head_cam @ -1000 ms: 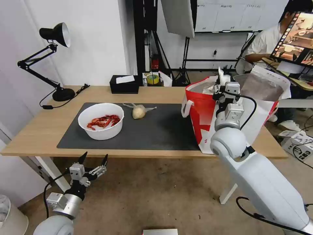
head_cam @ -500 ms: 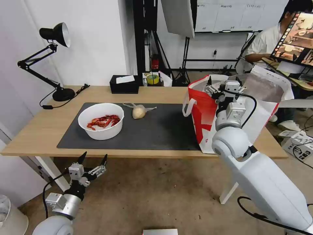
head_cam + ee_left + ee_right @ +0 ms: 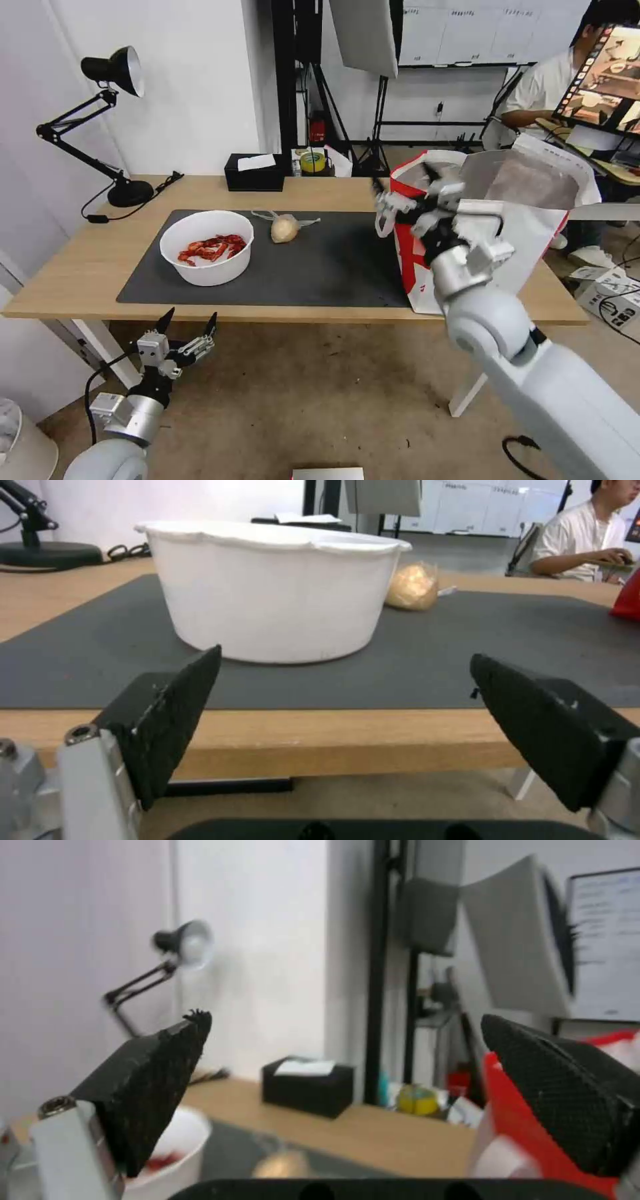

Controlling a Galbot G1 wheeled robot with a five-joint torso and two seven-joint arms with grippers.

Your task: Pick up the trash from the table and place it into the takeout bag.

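The takeout bag (image 3: 533, 220) stands upright at the right end of the table (image 3: 80, 280), its mouth open upward, its foil-lined far flap raised and its red side facing the mat (image 3: 333, 267). The white bowl (image 3: 208, 247) of red shells sits upright on the left part of the mat, and the clear bag with the beige lump (image 3: 285, 228) lies just to the right of it, its knotted tails stretched sideways along the table's length. The right gripper (image 3: 407, 190) hovers at the bag's near left rim, jaws spread and empty; half a second ago it was over the bag's mouth, and it has since swung left toward the mat. The left gripper (image 3: 187, 323) hovers in front of the table's front edge, jaws wide apart, facing the bowl, much as before.
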